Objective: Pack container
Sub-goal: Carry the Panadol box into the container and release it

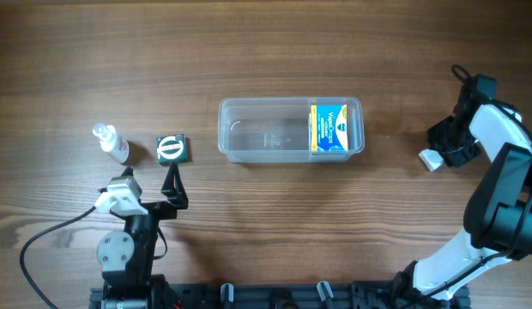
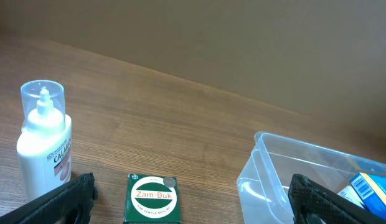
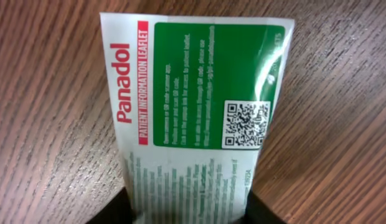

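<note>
The clear plastic container [image 1: 266,130] stands at the table's middle with a blue and yellow box [image 1: 329,129] in its right end. It also shows in the left wrist view [image 2: 286,174]. A green Zam-Buk box [image 1: 172,149] [image 2: 152,198] and a small white bottle [image 1: 111,143] [image 2: 43,146] stand to the left. My left gripper [image 1: 173,184] [image 2: 190,208] is open and empty, just in front of the Zam-Buk box. My right gripper [image 1: 438,150] at the far right is shut on a white and green Panadol box [image 3: 193,118] [image 1: 432,160].
A black cable [image 1: 51,236] runs along the front left of the wooden table. The right arm's white links [image 1: 498,189] reach along the right edge.
</note>
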Controlling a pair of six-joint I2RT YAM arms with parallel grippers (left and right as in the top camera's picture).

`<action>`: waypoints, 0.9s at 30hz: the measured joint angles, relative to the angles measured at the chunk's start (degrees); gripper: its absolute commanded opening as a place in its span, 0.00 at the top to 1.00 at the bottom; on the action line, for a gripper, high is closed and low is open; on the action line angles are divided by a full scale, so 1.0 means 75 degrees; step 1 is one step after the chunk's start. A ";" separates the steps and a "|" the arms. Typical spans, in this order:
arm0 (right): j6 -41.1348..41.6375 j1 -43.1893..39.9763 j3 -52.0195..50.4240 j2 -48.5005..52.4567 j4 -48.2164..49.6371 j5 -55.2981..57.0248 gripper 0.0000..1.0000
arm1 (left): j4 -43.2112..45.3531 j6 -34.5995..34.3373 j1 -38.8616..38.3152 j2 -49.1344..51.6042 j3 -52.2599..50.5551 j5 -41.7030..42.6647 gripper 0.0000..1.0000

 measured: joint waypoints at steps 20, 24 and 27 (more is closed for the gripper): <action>-0.2696 0.4896 0.4363 -0.0236 -0.2611 -0.2489 0.58 | 0.0000 0.0000 0.0000 0.0000 0.0000 -0.0003 0.00; -0.3620 0.5823 0.4363 -0.0236 -0.2973 -0.2352 0.55 | 0.0003 -0.0003 0.0000 0.0000 0.0000 0.0000 0.00; -0.4555 0.6164 0.4363 -0.0236 -0.3080 -0.2264 0.51 | 0.0000 0.0000 0.0000 0.0000 0.0000 0.0000 0.00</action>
